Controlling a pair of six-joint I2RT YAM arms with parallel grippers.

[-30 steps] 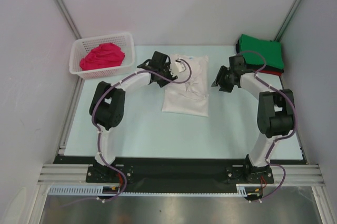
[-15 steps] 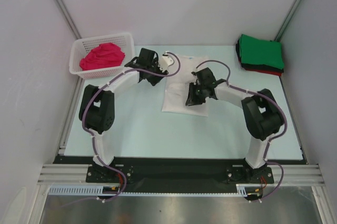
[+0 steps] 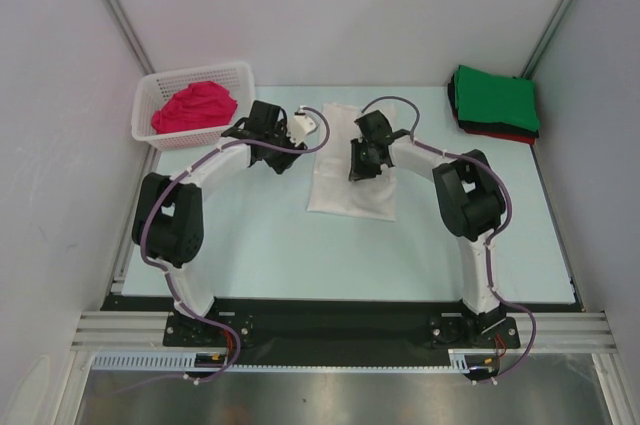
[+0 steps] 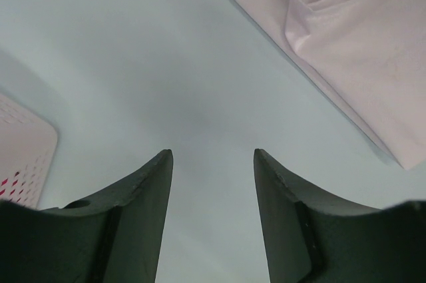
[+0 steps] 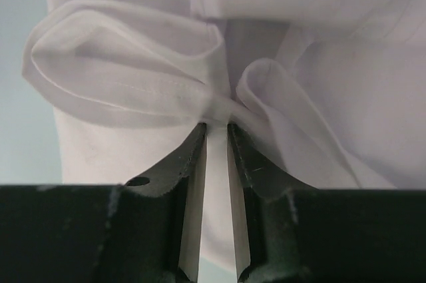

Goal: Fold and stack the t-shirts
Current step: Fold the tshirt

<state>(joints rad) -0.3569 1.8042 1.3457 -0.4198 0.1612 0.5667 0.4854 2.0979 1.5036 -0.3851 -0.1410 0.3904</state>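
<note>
The white t-shirt lies partly folded on the table's middle. My right gripper is over its upper part, shut on a bunched fold of the white cloth; in the right wrist view the gripper pinches the fold between nearly closed jaws. My left gripper is open and empty just left of the shirt; the left wrist view shows it over bare table, the shirt's edge at upper right. A magenta-red shirt lies crumpled in the basket. A folded green shirt tops a stack with red and dark cloth beneath.
The white lattice basket stands at the back left, its corner at the left edge of the left wrist view. The folded stack is at the back right, near the corner post. Grey walls close both sides.
My right arm swung left from beside the green stack onto the white shirt and shut on a fold. My left gripper drew back left off the shirt.
</note>
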